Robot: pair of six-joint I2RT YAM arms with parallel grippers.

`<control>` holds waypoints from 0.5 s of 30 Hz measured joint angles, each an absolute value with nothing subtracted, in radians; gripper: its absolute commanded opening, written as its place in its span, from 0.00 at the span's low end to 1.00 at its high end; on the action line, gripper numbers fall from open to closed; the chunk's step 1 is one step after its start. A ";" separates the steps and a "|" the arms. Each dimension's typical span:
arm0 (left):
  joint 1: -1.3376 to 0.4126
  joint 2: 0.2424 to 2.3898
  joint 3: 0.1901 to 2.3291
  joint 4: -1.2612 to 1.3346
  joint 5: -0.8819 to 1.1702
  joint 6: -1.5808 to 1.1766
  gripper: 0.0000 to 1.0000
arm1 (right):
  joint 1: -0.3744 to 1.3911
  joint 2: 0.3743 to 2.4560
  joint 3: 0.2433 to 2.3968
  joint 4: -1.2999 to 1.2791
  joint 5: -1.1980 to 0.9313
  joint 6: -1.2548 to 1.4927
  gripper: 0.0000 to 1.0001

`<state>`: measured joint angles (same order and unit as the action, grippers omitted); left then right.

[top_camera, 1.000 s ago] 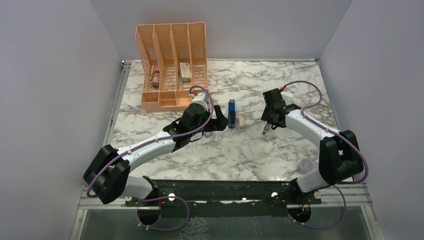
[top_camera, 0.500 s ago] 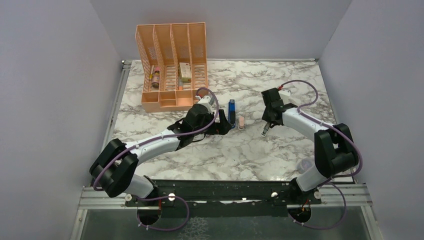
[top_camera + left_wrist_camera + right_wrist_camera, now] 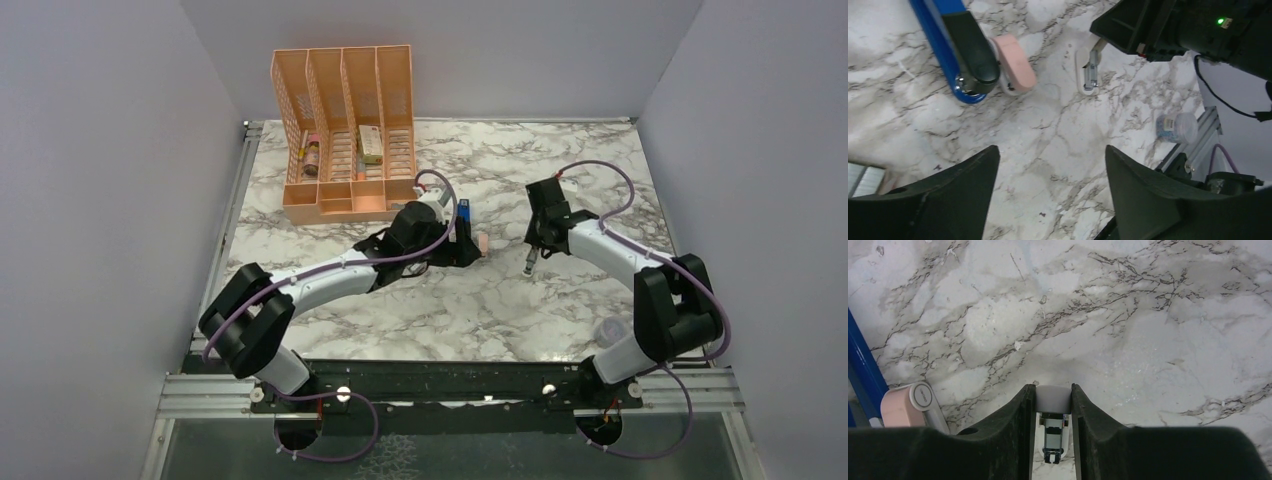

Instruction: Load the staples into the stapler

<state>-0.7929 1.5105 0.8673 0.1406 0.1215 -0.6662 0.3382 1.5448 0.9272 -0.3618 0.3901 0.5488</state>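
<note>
The left gripper [image 3: 1050, 148] hangs wide open and empty over the marble counter [image 3: 923, 115]. Only its wrist view shows the slim blue stapler with black top arm [image 3: 955, 55] clearly, lying just beside a pink mini stapler [image 3: 1015, 62]. From overhead the arm hides most of it. The right gripper [image 3: 1052, 390] clamps the top of a small white stapler.

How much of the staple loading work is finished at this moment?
Only opening the small white stapler looks done; the blue one lies on the table, apparently closed, beside a pink mini stapler. In hand: the right fingers pinch the top of the small white stapler; the left fingers stand open near the blue stapler, holding nothing. Left: filling the white stapler and closing it.
</note>
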 measured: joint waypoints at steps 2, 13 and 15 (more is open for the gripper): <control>-0.814 1.532 0.898 0.147 0.133 -0.678 0.61 | 0.338 1.526 0.915 -0.362 0.371 0.541 0.30; -0.895 1.777 1.089 0.197 0.210 -0.755 0.32 | 0.338 1.432 0.830 -0.362 0.292 0.467 0.35; -0.899 1.835 1.135 0.202 0.234 -0.767 0.31 | 0.338 1.416 0.816 -0.359 0.277 0.454 0.37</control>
<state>-0.8989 1.8351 1.1355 0.2020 0.2344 -0.7670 0.3382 1.4158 0.8162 -0.3592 0.2771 0.4541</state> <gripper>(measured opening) 0.345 0.346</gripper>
